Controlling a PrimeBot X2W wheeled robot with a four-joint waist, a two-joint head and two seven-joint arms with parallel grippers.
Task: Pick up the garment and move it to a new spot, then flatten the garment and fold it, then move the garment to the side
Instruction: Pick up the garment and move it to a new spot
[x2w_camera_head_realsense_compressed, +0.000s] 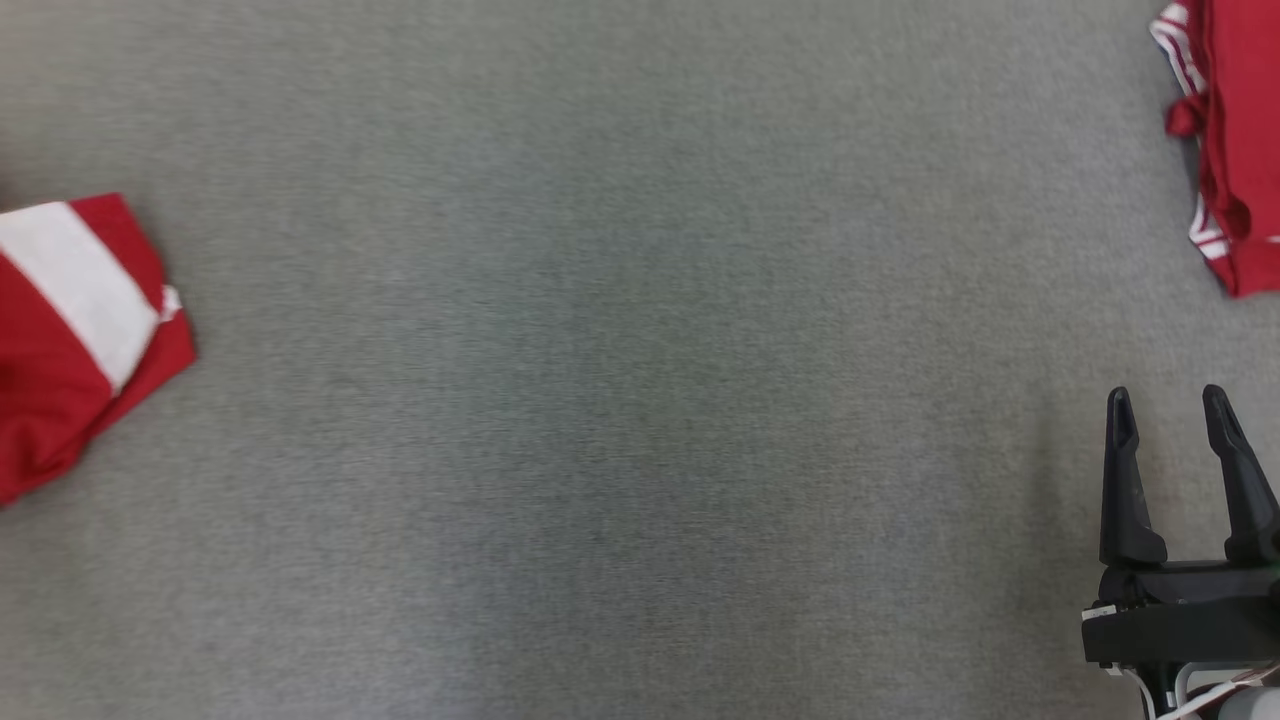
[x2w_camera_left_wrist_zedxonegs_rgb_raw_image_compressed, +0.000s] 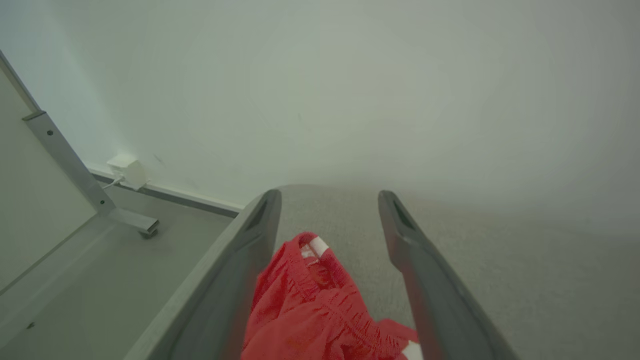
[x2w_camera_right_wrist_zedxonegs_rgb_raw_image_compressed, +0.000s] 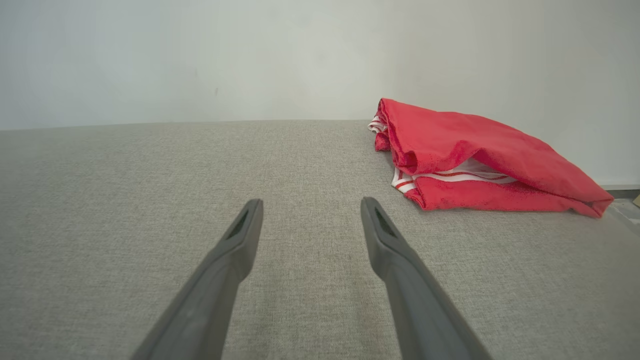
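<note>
A red garment with a broad white band lies crumpled at the left edge of the grey table. In the left wrist view its crumpled red cloth sits low between the fingers of my left gripper, which stand wide apart and open above it. A second red garment with white striped trim lies folded at the far right corner. My right gripper hovers open near the table's front right, and the folded garment lies ahead and to the right of that gripper. Nothing is between its fingers.
The table's left edge drops to a pale floor, where a metal frame leg and a small white box stand by the wall. A plain wall rises behind the table.
</note>
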